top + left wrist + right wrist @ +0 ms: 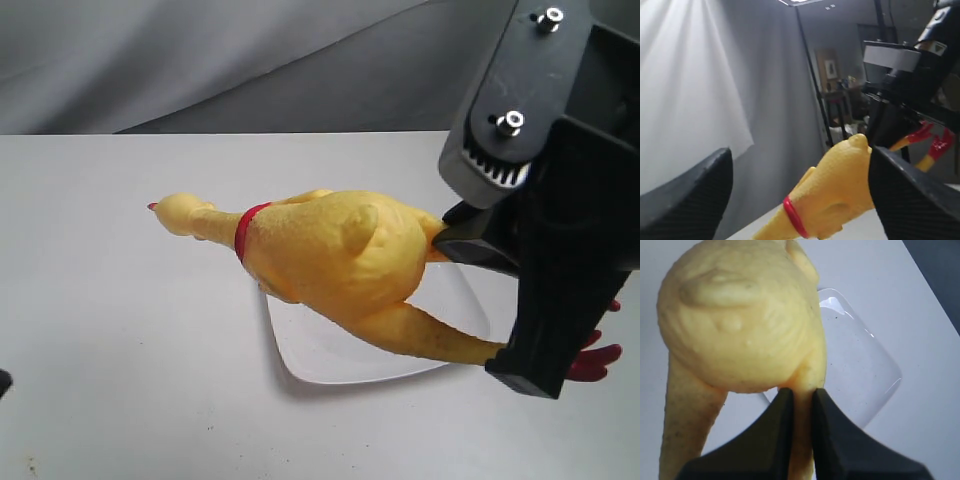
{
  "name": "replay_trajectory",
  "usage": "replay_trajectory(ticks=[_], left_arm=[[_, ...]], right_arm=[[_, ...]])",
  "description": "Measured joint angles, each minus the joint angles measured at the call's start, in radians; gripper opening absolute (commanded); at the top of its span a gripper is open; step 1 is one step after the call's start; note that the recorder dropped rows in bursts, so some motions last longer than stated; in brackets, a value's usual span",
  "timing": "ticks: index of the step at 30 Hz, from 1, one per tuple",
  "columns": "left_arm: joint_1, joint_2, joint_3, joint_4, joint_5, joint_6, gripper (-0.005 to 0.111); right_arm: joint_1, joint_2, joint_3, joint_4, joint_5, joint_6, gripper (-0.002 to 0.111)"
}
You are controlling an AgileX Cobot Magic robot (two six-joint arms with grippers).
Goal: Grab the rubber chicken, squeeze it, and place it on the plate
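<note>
The yellow rubber chicken [330, 255] hangs in the air, lying level over the white square plate [300, 368], its head pointing left and its red feet [592, 362] to the right. My right gripper [470, 240] is shut on one thin leg just behind the plump body; in the right wrist view its fingers [780, 412] pinch that leg of the chicken [740, 320] above the plate [855, 365]. My left gripper [800, 170] stands wide open and holds nothing. Beyond its fingers the chicken [840, 195] shows with its red collar [795, 217].
A white table [120, 330] carries the plate, with a grey backdrop [200, 60] behind it. The bulky right arm [560, 180] fills the right side of the exterior view. A dark sliver [3, 383] shows at the left edge.
</note>
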Motion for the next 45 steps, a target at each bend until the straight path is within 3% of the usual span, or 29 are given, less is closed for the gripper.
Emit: replay_trajectory(ticks=[5,10,20,28,30,32,37,39,45], left_arm=[[-0.005,0.209,-0.206,0.375,-0.050,-0.036,0.071],[-0.081,0.432,-0.360,0.520,-0.050,0.003,0.071],[-0.306,0.803,-0.454,0.561,0.088,0.221,0.071],[-0.476,0.848,-0.460,0.562,0.275,0.320,0.071],[-0.508,0.849,-0.460,0.498,0.289,0.373,0.071],[-0.515,0.849,-0.460,0.425,0.289,0.417,0.066],[-0.515,0.871,-0.460,0.379,0.293,0.440,0.015],[-0.515,0.912,-0.462,0.371,0.282,0.440,0.000],[-0.515,0.951,-0.462,0.359,0.252,0.480,0.000]], right_arm=[[0.000,0.000,0.000,0.004,0.000,0.000,0.000],[0.000,0.000,0.000,0.024,0.000,0.000,0.000],[0.000,0.000,0.000,0.066,0.000,-0.015,0.000],[0.000,0.000,0.000,0.066,0.000,-0.016,0.000],[0.000,0.000,0.000,0.066,-0.002,-0.017,0.000],[0.000,0.000,0.000,0.066,0.000,-0.017,0.000],[0.000,0.000,0.000,0.085,-0.002,-0.017,0.000],[0.000,0.000,0.002,0.088,-0.002,-0.023,0.000],[0.000,0.000,0.002,0.088,0.006,-0.027,0.000]])
